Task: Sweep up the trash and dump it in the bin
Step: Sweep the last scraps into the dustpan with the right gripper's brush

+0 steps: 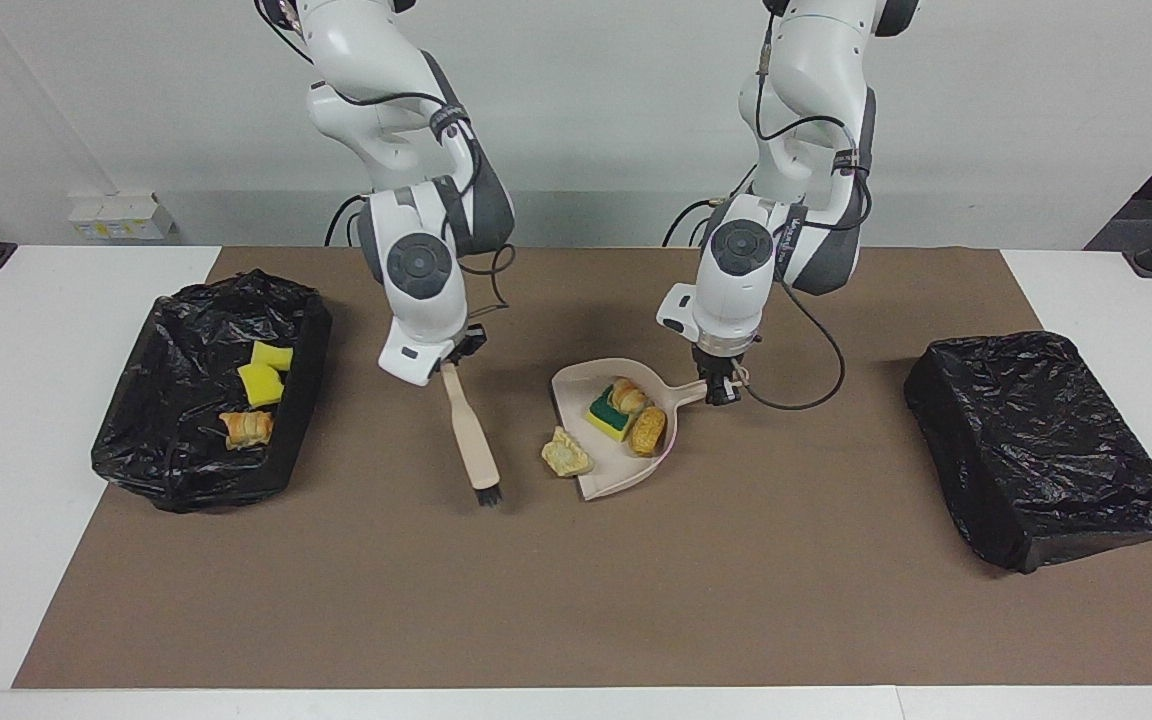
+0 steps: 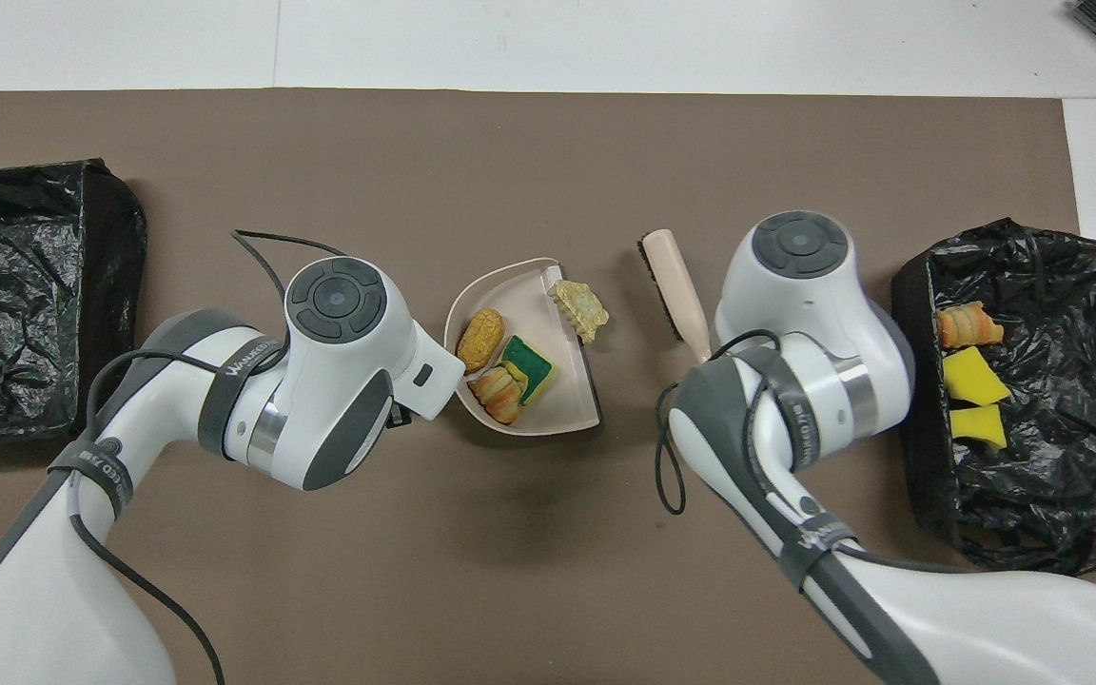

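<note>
Both arms carry a grey band with white lettering too small to read with certainty. The open bin (image 1: 206, 400) at the right arm's end of the table holds two yellow sponges (image 1: 264, 372) and a pastry (image 1: 247, 428), well apart from both grippers. The left gripper (image 1: 722, 385) is clamped on the handle of the dustpan (image 1: 626, 478), which holds a green sponge (image 1: 609, 416) and two bread bits (image 1: 639, 412), with one more chunk (image 1: 565, 454) at its lip; the right gripper (image 1: 455, 360) grips the brush (image 1: 469, 435), whose bristles stand beside that chunk.

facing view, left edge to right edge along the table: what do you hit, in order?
Open bin with trash → brush in right gripper → loose pastry chunk → dustpan → left gripper on its handle → covered bin.
</note>
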